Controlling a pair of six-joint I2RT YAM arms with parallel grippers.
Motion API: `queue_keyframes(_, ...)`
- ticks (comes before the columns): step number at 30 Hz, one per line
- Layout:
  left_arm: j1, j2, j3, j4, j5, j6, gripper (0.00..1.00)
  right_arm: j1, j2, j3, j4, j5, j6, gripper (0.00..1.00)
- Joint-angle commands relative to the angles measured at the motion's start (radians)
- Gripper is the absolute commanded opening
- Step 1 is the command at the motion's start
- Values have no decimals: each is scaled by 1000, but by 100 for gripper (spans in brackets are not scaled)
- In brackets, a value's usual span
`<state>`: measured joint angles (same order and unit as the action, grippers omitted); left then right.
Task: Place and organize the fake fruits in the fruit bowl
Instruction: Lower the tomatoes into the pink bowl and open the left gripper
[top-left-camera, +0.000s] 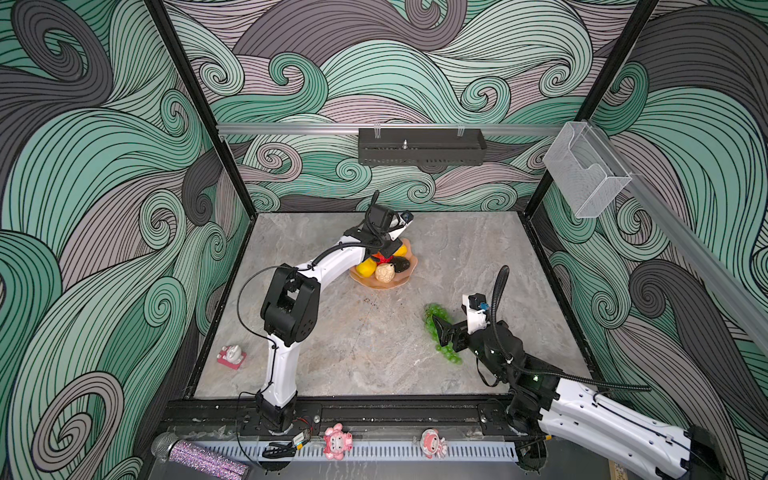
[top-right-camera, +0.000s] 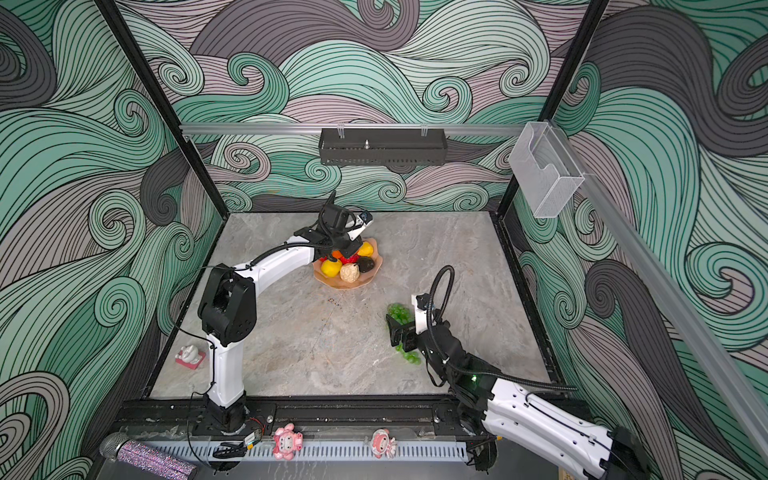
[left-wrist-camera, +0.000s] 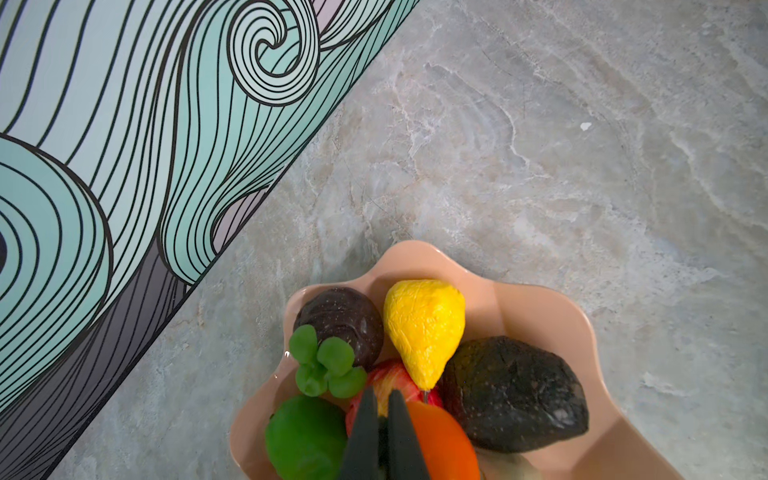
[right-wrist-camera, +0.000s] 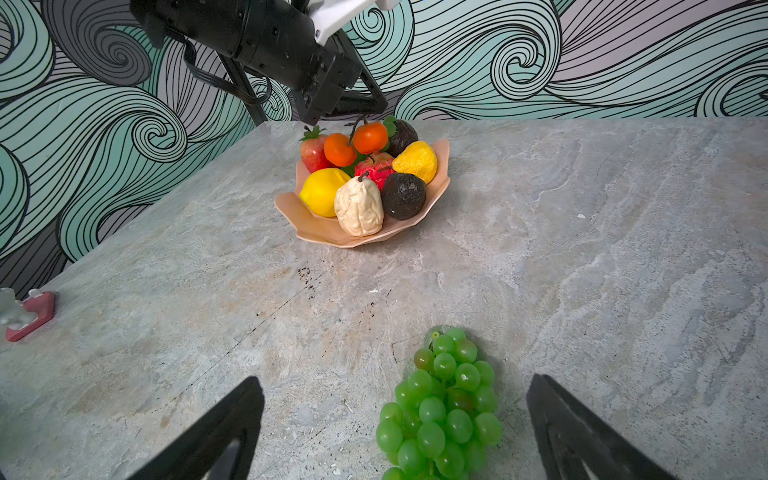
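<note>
In both top views the bowl sits toward the back of the table, heaped with fruits. The left gripper hangs directly over the heap. The grapes lie on the table well apart from the bowl, and the right gripper is over the bunch.

In the left wrist view the jaws are pressed together, tips just above the apple and beside the orange. Whether they nip a stem cannot be told. Around them lie the lime, a yellow pear and the avocado, all inside the bowl.

In the right wrist view the jaws are spread wide. The grapes lie on the table between them, touching neither and closer to one jaw than the other. Farther off, the bowl holds a lemon and a strawberry among the rest, with the left gripper just above the top fruits.
</note>
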<state>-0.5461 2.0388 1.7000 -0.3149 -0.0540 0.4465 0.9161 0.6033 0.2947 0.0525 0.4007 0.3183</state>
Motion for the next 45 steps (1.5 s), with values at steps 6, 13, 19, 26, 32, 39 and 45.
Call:
queue_keyframes(6, 0, 58, 48, -52, -16, 62, 0, -8, 21, -6, 18, -2, 8, 99)
queue_keyframes(13, -2, 74, 67, -66, 8, 51, 3, -11, 42, -1, 20, -4, 8, 99)
queue_keyframes(19, -3, 62, 60, -62, 13, 35, 8, -14, 46, 0, 20, -5, 8, 99)
queue_keyframes(26, -5, 34, 48, -49, -8, 8, 26, -16, 49, 0, 21, -5, 7, 99)
queue_keyframes(32, -6, -40, 24, -8, -19, -83, 39, -28, 26, -7, 6, 9, 28, 99)
queue_keyframes(39, -4, -133, -38, 44, -37, -183, 45, -52, 43, 1, -9, -11, 41, 99)
queue_keyframes(45, -3, -300, -148, 34, -60, -397, 53, -62, 110, 30, -50, -35, 83, 99)
